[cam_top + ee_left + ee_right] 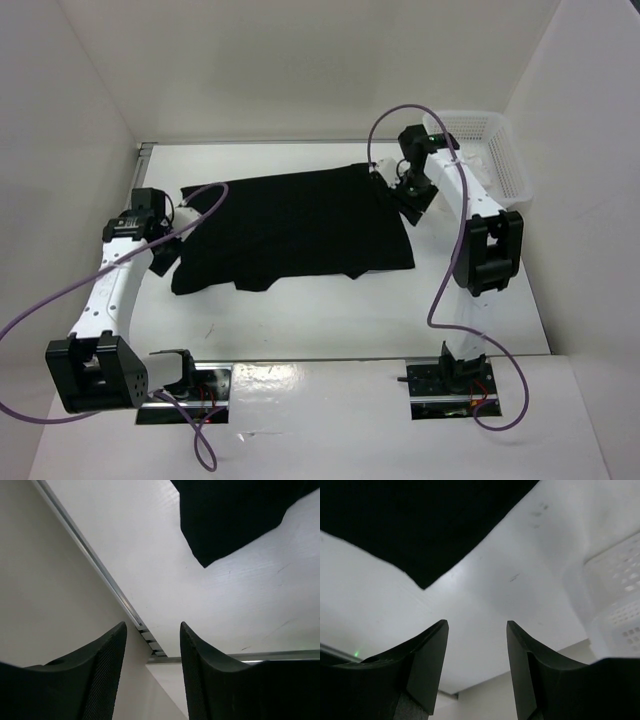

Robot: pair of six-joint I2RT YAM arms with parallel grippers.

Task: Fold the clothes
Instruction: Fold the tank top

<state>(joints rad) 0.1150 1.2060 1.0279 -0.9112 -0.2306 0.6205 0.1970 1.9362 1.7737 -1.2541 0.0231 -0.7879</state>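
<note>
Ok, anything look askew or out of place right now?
Only the shirt: it lies crooked to the table edge, and its near edge is wavy, with a lobe sagging out at the left. Nothing else stands out.

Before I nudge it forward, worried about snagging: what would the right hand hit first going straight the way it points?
The right hand would likely meet bare table first, just beside the shirt corner; depth is unclear. The basket sits well aside.

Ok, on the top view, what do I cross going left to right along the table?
left gripper, open → black T-shirt → right gripper, open, by the shirt's far right corner → white mesh basket
</note>
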